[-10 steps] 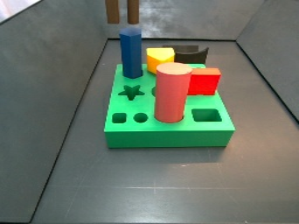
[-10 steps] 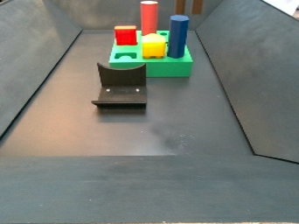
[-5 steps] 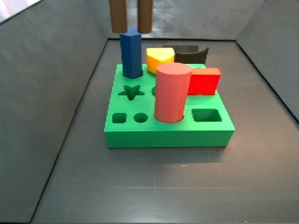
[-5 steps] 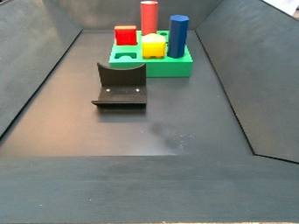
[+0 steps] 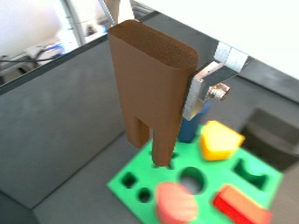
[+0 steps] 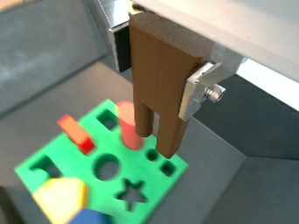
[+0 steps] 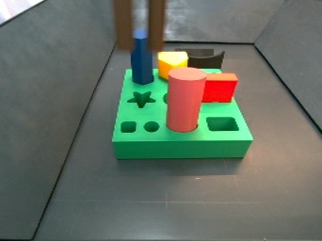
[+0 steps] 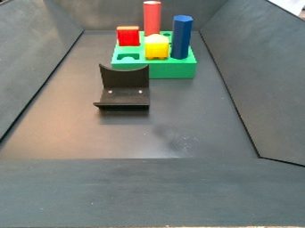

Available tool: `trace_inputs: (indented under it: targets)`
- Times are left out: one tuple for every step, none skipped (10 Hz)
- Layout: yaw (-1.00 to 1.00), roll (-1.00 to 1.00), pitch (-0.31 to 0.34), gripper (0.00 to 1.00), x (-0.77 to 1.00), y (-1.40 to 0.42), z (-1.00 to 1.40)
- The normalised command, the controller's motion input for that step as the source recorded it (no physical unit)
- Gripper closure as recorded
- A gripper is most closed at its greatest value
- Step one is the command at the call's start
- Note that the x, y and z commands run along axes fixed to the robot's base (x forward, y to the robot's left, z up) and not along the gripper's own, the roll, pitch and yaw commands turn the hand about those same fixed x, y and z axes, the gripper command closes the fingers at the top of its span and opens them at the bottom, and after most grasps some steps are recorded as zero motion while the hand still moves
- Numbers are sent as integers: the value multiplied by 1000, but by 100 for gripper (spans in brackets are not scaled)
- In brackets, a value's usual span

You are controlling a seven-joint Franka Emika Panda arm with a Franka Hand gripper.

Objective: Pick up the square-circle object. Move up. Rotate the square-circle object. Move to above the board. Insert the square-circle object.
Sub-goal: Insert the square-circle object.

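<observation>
Square-circle object held prongs-down above the board

The gripper (image 6: pixel 162 72) is clamped on the square-circle object (image 6: pixel 160 83), its silver fingers (image 6: pixel 201 87) pressing the block's flat sides. The block hangs upright, long axis vertical, its two prongs pointing down at the green board (image 6: pixel 73 166). In a side view it is a blur over the board's far left, in front of the blue peg (image 7: pixel 142 56).

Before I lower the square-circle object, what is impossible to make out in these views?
- Square-circle object: a blurred brown streak at a side view's top edge.
- End effector: both silver fingers show, one on each side of the block.
- Board: which hole lies under the prongs is unclear in both wrist views.
- The streak overlaps the blue peg.
</observation>
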Motion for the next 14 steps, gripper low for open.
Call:
trace_inputs:
  targets:
    - [314,106,-140,100,-400,-431,-814]
    - [163,33,-67,100,0,-111,-834]
    - [0,56,26,100,397,120,-669]
    - [-49,60,100,100,460,209,-549]
    - [-303,20,77,100,334,120,-511]
    - [-337,0,50,100,243,0,-414]
    - [-194,0,10,100,94,0,-406]
    - [-46,0,0,100,40,0,-386]
    - [0,0,0,100,0,0,-403]
    - [34,6,0,100,0,0,-466]
    - [237,0,-60,100,-23,-60,-454]
    - [83,0,0,100,17,-100,-200]
    - [-134,0,40,100,160,-46,0]
    - [-231,0,43,100,103,-14,0]
